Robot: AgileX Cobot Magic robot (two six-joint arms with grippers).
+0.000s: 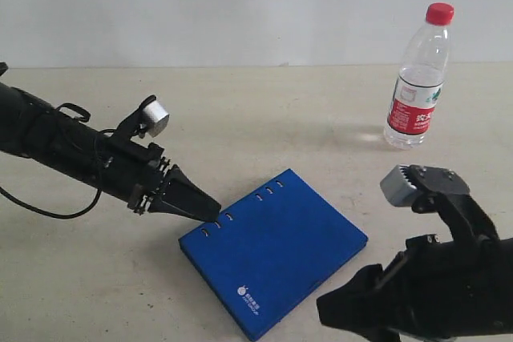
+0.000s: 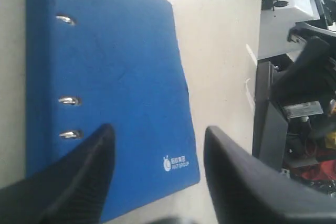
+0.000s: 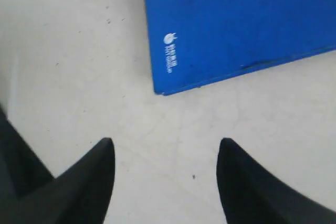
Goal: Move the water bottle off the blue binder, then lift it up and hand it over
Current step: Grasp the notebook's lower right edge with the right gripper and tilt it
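The water bottle [image 1: 418, 78], clear with a red cap and a red-and-white label, stands upright on the table at the far right, well away from the blue binder [image 1: 274, 250]. That binder lies flat in the middle with nothing on it; its slot holes and white logo also show on the binder [image 2: 110, 77] in the left wrist view. My left gripper [image 1: 210, 208] is open, its tips at the binder's left, slotted edge. Open too, my right gripper [image 1: 333, 310] hovers over bare table beside the binder's near corner [image 3: 160, 92]. Neither gripper holds anything.
The beige table [image 1: 256, 110] runs back to a pale wall. A black cable [image 1: 32, 206] trails from the left arm. In the left wrist view, dark equipment [image 2: 299, 103] stands beyond the table's edge.
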